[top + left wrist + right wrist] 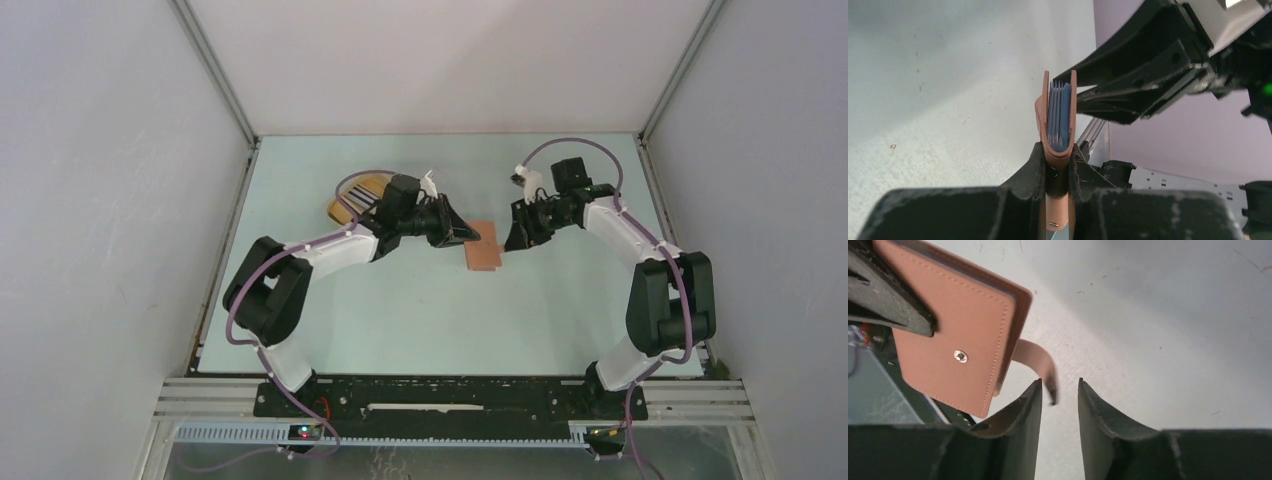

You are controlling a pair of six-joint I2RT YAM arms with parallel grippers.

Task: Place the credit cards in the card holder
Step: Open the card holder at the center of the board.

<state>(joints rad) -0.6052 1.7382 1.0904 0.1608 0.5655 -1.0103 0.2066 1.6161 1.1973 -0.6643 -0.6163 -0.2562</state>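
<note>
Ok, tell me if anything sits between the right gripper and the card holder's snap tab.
Nothing visible does. The snap tab curls free off the card holder, its tip at the mouth of the right gripper, whose jaws stand open. The left gripper clamps the holder's opposite edge, clear of that path.

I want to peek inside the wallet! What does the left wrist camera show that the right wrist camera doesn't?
Only the left wrist view: the card holder edge-on, with blue layers between its covers; cards or lining, I cannot tell. Only the right wrist view: its broad stitched face, and the tab curling toward the open right gripper. Both: the left gripper pinching the card holder, and the pale table.
</note>
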